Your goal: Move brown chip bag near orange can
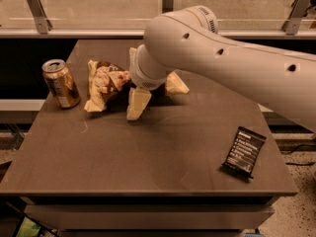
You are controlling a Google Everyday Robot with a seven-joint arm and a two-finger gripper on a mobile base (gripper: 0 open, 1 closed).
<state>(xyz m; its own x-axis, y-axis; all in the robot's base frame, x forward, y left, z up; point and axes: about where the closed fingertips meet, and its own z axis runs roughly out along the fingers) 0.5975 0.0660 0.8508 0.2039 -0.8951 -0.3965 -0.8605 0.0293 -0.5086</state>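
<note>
Table (148,152) was dark, flat, with a glass rail behind. White arm (237,58) came in from the right and ended over the table's rear-left part. Bag (106,80) lay crumpled under the wrist, its left end just beside the can (60,83) but not touching it, and its right end poked out past the arm. Gripper (134,85) sat over the bag's middle with jaws spread, the front finger (137,102) resting on the table just ahead of the bag. Can stood upright near the left edge. Black packet (244,150) lay flat, front right, well apart.
</note>
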